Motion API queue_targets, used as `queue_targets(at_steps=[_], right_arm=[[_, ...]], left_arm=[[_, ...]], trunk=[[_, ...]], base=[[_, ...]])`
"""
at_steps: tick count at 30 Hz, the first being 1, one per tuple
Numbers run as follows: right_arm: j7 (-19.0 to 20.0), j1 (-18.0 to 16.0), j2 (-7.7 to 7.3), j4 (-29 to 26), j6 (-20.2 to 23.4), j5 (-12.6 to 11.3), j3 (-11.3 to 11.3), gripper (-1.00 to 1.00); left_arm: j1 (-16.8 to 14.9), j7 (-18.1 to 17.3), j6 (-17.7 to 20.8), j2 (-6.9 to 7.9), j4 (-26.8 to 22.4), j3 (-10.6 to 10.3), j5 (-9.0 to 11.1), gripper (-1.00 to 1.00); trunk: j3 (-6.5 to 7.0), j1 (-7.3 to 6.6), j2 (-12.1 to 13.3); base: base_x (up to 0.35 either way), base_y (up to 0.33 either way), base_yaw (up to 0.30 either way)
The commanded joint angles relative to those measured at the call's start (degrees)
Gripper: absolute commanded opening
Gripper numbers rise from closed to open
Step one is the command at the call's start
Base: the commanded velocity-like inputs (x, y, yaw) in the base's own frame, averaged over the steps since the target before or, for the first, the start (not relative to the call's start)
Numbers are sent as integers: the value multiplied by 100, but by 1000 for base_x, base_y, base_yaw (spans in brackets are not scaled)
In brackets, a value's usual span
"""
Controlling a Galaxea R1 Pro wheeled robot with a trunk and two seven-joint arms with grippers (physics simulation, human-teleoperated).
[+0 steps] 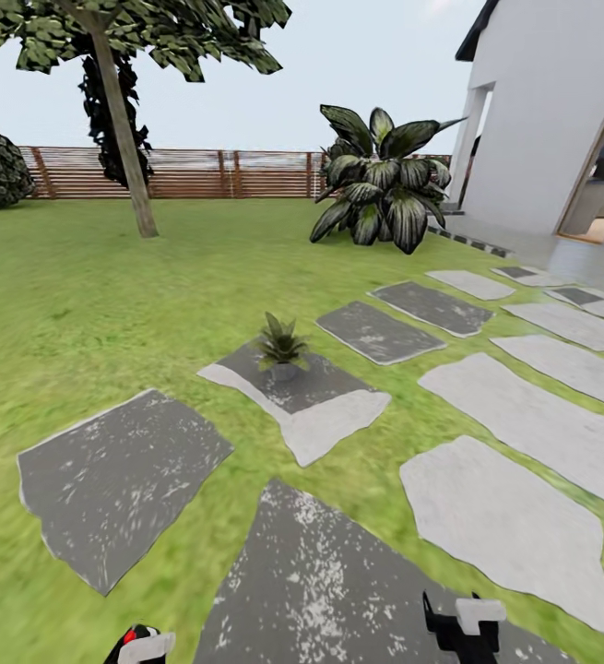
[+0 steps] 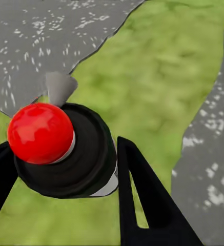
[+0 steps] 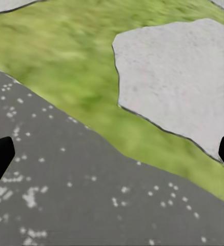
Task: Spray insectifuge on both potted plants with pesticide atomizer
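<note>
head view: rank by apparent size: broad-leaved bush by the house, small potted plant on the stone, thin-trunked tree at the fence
1. Thin-trunked tree, largest.
2. Broad-leaved dark green bush.
3. Small grey-potted green rosette plant, smallest, though nearest the camera.

The pesticide atomizer [image 2: 65, 154] has a glossy red knob that catches a white highlight, above a matt black, plastic-looking collar with a thin pale band. The left end effector [image 2: 60, 200] has flat, matt black fingers [image 2: 142, 205] without any sheen, and the right end effector [image 3: 112, 156] shows the same dull black tips. The stepping stones [image 1: 117, 480] look like rough stone: the darker ones are speckled with white flecks, while the paler ones have a chalky, even finish. The lawn [image 1: 80, 304] reads as soft, mottled grass. The fence [image 1: 191, 173] is brown slatted wood. The potted plant [image 1: 281, 346] has slightly shiny leaves in a dull grey pot. The house wall [image 1: 541, 120] is smooth and matt white.
</note>
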Motion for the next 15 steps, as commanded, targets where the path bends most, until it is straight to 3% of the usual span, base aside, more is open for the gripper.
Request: queue_targets(at_steps=[1, 15], right_arm=[[-4, -5, 3, 3, -13, -43, 52, 100], [10, -3, 10, 3, -9, -39, 53, 100]], left_arm=[[-1, -7, -18, 1, 1, -11, 37, -100], [-1, -7, -18, 1, 0, -11, 36, -100]], trunk=[[-5, 2, -2], [-5, 2, -2]], base=[[339, 0, -119], [339, 0, -10]])
